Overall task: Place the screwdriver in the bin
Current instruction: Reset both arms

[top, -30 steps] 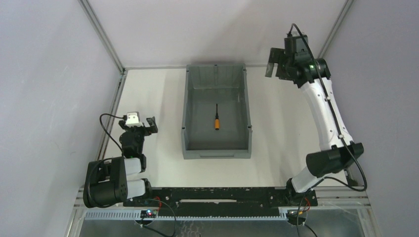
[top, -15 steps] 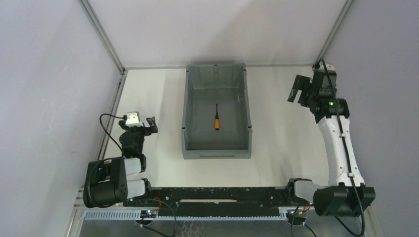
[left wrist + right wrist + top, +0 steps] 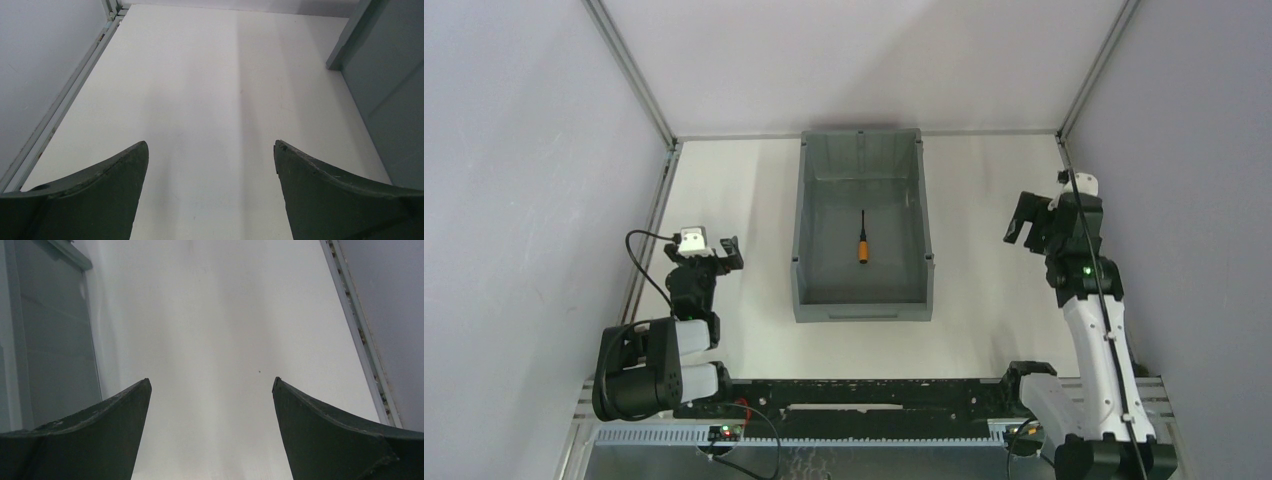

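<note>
The screwdriver (image 3: pixel 863 244), with an orange handle and a thin black shaft, lies on the floor inside the grey bin (image 3: pixel 807 230) at the table's middle. The shaft points to the far wall. My left gripper (image 3: pixel 726 250) is open and empty, left of the bin near its front corner. My right gripper (image 3: pixel 1021 220) is open and empty, right of the bin and raised above the table. The bin's outer wall shows at the right edge of the left wrist view (image 3: pixel 387 95) and at the left edge of the right wrist view (image 3: pixel 47 340). The screwdriver is out of both wrist views.
A metal rail runs along the table's left edge (image 3: pixel 65 100) and another along its right edge (image 3: pixel 357 325). Grey walls close in the back and both sides. A black rail (image 3: pixel 874 395) carries the arm bases at the near edge.
</note>
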